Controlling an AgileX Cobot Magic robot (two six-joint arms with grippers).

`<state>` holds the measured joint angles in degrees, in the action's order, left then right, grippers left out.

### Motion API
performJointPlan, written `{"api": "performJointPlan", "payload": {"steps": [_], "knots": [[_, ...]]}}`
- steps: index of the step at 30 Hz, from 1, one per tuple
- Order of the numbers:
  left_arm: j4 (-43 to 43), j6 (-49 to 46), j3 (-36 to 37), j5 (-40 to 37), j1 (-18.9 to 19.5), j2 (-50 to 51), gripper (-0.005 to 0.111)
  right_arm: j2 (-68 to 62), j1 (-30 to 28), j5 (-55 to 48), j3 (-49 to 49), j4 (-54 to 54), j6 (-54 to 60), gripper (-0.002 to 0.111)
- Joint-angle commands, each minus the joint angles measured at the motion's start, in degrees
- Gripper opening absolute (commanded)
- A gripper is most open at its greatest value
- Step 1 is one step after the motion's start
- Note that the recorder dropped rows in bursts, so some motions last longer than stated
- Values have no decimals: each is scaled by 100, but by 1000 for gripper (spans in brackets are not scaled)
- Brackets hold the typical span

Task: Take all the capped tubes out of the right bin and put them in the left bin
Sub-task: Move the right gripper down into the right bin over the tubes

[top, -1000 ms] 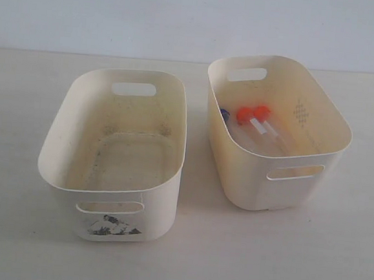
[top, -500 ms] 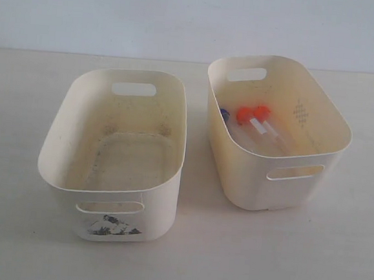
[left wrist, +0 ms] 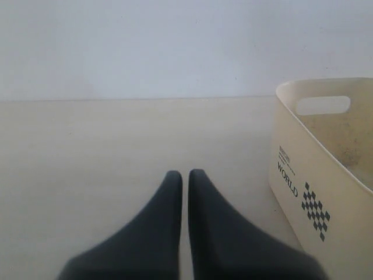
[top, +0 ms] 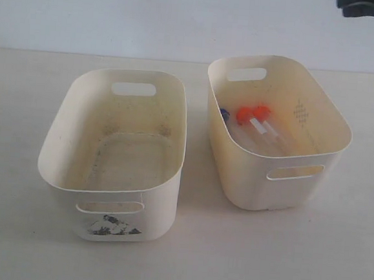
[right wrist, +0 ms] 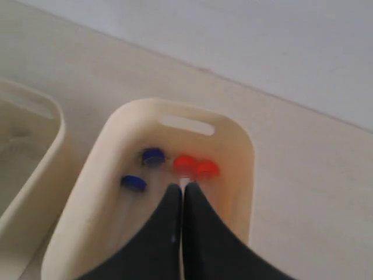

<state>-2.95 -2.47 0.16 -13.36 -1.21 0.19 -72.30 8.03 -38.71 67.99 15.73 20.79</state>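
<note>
The yellowish right bin [top: 255,178] holds the capped tubes. Two orange caps [top: 252,114] lie side by side, and a blue cap [top: 224,114] shows at the left wall. In the right wrist view the right bin [right wrist: 245,143] shows two orange caps [right wrist: 196,166] and two blue caps [right wrist: 152,156] [right wrist: 133,182]. My right gripper [right wrist: 183,188] hangs above this bin, shut and holding nothing. The left bin [top: 72,121] with the torn dark sticker holds no tubes. My left gripper [left wrist: 185,175] is shut over bare table beside the left bin [left wrist: 297,169].
A dark part of the right arm [top: 369,6] shows at the top right corner of the exterior view. The two bins stand close together with a narrow gap between them. The left bin's rim [right wrist: 55,125] edges the right wrist view.
A dark part of the right arm has come into the top right corner of the exterior view. The bins and tubes have not moved.
</note>
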Motion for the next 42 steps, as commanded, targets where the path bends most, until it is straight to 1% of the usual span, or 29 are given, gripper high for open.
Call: {"api": "performJointPlan", "payload": {"steps": [1,6,8,13,19,25,28,31,34,36,38,42], "knots": [[-1,48,-16,8,6,-19,4,-859,124,-925,1215,-31,-349,0],[-1,48,-16,8,6,-19,4,-1846,124,-2103,2421,-398,-1152,0],[-1,48,-16,8,6,-19,4,-2163,124,-2471,2748,-507,-1373,0],[-1,48,-16,8,6,-19,4,-2881,124,-2845,3084,-601,-1449,0],[-1,48,-16,8,6,-19,4,-3539,124,-2819,3084,-601,-1449,0],[-1,48,-16,8,6,-19,4,-3937,135,-2668,3084,-601,-1438,0],[-1,48,-16,8,6,-19,4,-4072,238,-2569,3084,-614,-1297,0],[-1,48,-16,8,6,-19,4,-4109,471,-2281,3062,-644,-1297,0],[-1,48,-16,8,6,-19,4,-4108,719,-1913,3062,-985,-1409,0],[-1,48,-16,8,6,-19,4,-4118,823,-1800,3062,-1341,-1769,0],[-1,48,-16,8,6,-19,4,-4170,848,-1800,3062,-1573,-2079,0],[-1,48,-16,8,6,-19,4,-4391,848,-1874,3062,-1680,-2079,0]]}}
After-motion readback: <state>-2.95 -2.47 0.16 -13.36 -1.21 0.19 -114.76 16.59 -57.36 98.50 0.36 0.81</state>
